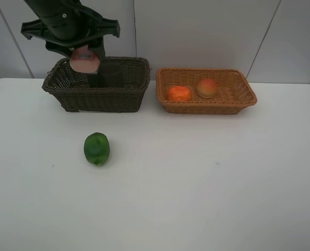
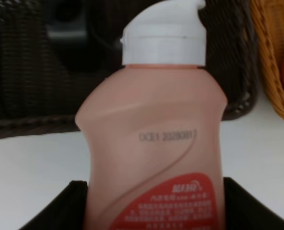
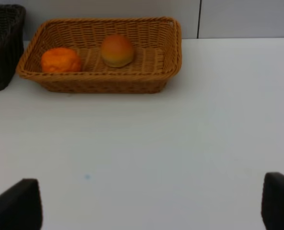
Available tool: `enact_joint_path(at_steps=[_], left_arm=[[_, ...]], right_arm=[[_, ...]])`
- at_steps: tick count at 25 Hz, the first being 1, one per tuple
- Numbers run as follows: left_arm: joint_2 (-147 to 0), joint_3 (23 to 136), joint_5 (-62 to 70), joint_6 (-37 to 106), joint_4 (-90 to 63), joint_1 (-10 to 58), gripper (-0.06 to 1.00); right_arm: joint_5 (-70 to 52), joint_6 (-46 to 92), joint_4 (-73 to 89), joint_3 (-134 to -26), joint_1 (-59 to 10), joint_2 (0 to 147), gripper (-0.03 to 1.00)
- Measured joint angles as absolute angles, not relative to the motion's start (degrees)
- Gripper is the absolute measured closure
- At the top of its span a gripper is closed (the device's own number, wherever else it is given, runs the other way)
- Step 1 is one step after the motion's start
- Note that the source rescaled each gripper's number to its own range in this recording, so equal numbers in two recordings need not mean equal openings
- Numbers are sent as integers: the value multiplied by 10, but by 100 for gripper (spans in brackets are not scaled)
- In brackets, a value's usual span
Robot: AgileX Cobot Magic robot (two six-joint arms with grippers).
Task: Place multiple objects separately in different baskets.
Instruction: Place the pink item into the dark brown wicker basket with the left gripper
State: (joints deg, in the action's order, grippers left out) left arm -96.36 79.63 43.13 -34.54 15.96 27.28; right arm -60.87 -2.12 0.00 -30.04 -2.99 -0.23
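Altogether two baskets, two fruits in one; left fingers clamp pink bottle, right fingers apart.

White table; pale, seemingly panelled wall.

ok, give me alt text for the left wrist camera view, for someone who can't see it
A pink bottle with a white cap fills the frame, held between the dark fingers of the left end effector. Behind it sits a dark brown wicker basket on a white table, with the edge of a tan basket off to one side.
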Motion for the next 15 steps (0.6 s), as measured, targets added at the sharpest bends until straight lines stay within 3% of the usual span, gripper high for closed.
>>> enact_joint_path(at_steps=[8,15], left_arm=[[-960,796,409,-315,188,157,26],[-1010,796,331,-319,255,130,26]], right_arm=[[-609,-21,0,-300,-30,-2,0],[-609,-21,0,-300,-30,-2,0]])
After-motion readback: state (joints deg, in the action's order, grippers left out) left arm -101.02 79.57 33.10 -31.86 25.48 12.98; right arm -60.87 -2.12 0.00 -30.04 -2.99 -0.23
